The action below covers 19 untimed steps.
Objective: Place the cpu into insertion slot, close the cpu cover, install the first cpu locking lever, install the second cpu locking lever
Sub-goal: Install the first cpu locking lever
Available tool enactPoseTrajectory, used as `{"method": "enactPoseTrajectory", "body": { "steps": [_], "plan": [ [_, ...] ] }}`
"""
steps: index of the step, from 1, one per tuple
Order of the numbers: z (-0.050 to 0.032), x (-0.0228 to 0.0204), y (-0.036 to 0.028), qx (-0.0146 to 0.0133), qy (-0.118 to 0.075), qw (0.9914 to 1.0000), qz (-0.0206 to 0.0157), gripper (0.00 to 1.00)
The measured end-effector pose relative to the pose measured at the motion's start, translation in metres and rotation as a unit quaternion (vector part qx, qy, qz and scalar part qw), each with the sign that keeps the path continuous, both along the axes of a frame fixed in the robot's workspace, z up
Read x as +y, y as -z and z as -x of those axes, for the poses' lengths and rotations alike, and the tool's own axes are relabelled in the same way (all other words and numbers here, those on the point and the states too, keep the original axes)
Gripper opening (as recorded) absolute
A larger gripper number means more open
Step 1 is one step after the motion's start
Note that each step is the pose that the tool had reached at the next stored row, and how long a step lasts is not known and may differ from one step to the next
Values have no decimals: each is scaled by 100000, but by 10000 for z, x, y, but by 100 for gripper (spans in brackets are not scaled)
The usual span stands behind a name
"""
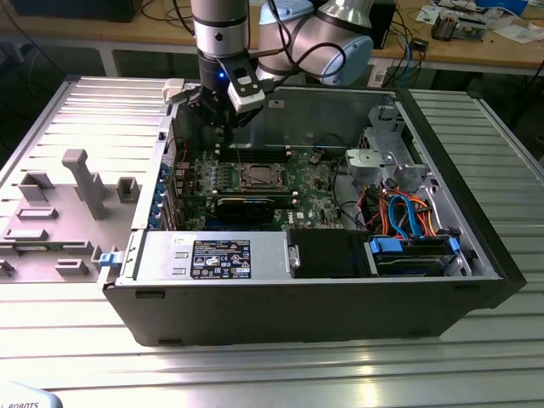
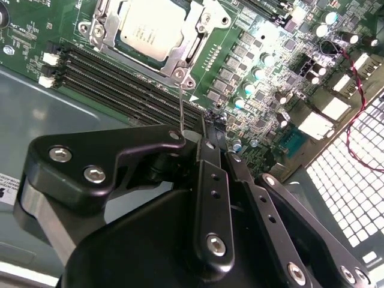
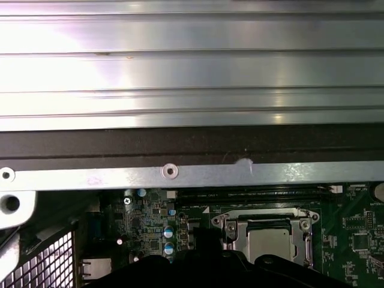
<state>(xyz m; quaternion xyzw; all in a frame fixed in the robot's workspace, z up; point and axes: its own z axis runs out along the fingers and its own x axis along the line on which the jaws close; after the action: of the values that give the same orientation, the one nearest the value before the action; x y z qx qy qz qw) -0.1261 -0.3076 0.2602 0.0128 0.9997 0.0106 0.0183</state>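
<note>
We see an open computer case (image 1: pixel 323 289) on a ribbed metal table (image 1: pixel 272 365), with a wooden bench with cables (image 1: pixel 442 47) behind. The gripper (image 1: pixel 223 106) reaches down into the case, toward the exterior view's left. The jaws are shut. The cpu (image 2: pixel 151 30) sits in the insertion slot (image 2: pixel 108 15) on the green board (image 2: pixel 264 78), with the cpu cover (image 2: pixel 180 60) lying down around it. A grey fixture tray (image 1: pixel 59 212) lies beside the case.
</note>
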Motion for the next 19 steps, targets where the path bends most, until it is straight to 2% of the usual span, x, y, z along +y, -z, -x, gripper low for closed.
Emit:
{"method": "enactPoseTrajectory", "body": {
  "steps": [3,19],
  "plan": [
    [-5,0,1,-363,-9,99999,-6,12],
    [-116,0,5,-410,-5,99999,7,12]
  ]
}}
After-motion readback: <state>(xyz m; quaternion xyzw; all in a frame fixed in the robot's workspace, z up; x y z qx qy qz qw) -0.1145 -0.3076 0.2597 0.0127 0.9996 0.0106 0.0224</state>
